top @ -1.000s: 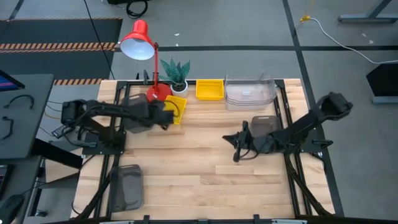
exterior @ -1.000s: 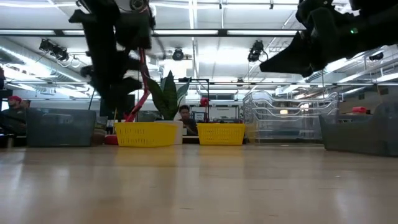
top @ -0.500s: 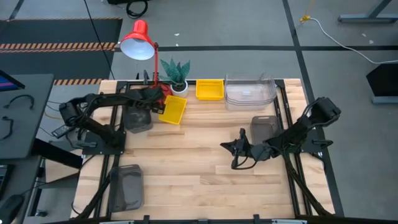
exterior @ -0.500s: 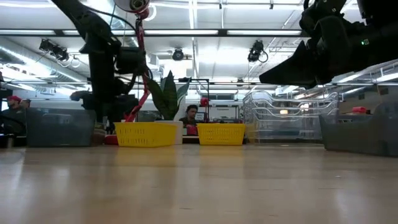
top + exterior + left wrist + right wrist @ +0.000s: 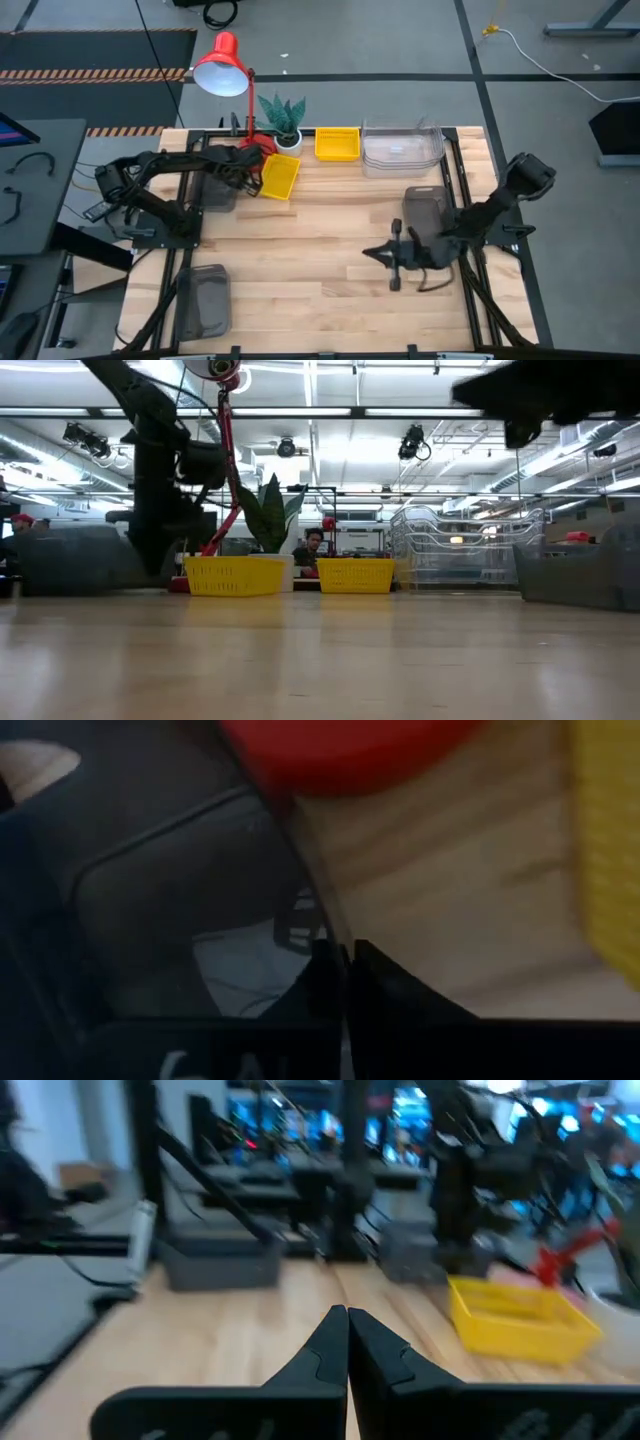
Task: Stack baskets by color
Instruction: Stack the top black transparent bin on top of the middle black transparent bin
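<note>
A smoky dark-grey basket (image 5: 213,192) sits at the table's far left, and my left gripper (image 5: 238,172) is shut on its wall. A yellow basket (image 5: 278,178) lies askew just to its right; a second yellow basket (image 5: 337,143) stands at the far edge. Stacked clear baskets (image 5: 402,148) stand at the far right. Another dark-grey basket (image 5: 425,210) rests on the right, a third (image 5: 203,300) near the front left corner. My right gripper (image 5: 368,252) hovers shut over the middle right, pointing level toward the left side, holding nothing. My left gripper pinches the dark-grey basket's thin side wall at its rim (image 5: 322,925), one finger (image 5: 318,982) on the inner side and one (image 5: 385,982) on the outer. The fingers come steeply from above. Whether the basket's bottom is on the table, I cannot tell.
A red desk lamp (image 5: 222,65) stands with its base (image 5: 340,745) right beside the held basket. A potted plant (image 5: 283,118) is at the far edge. Bare wood (image 5: 300,260) lies across the table's middle and front.
My left gripper has swung from beside the askew yellow basket toward the far left, sunk onto the dark-grey basket and shut on its wall. My right gripper has drifted toward the near edge and still points roughly level.
</note>
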